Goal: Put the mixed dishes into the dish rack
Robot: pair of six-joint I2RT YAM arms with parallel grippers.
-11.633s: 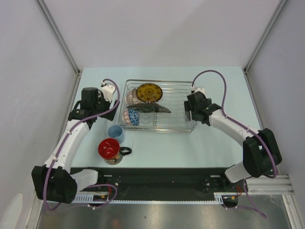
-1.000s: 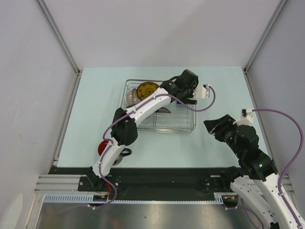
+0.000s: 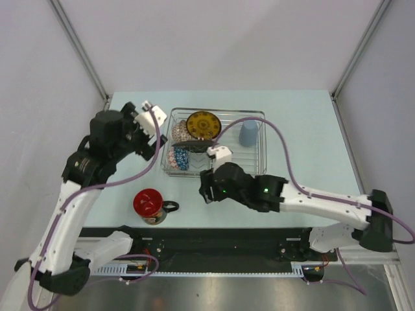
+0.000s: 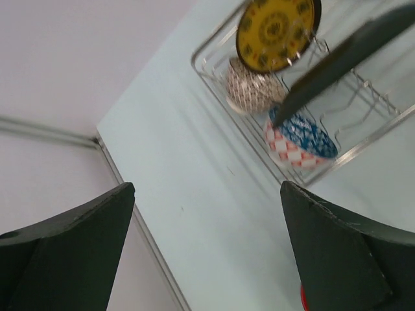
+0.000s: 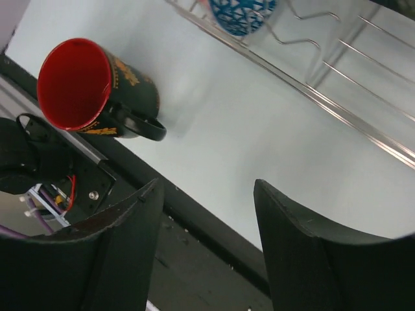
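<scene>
Hovering jaws apart, the right gripper [image 5: 206, 194] has the mug [image 5: 97, 87] to its left.

I see a pale-blue table [image 3: 305, 123] boxed in by plain white walls [image 3: 214, 39] with metal corner posts [image 3: 79, 48], evenly lit.

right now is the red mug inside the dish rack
No, the mug stands on the table outside the rack, in front of its left end.

Red mug [image 3: 148, 205] upright outside dish rack [image 3: 249, 162].
</scene>
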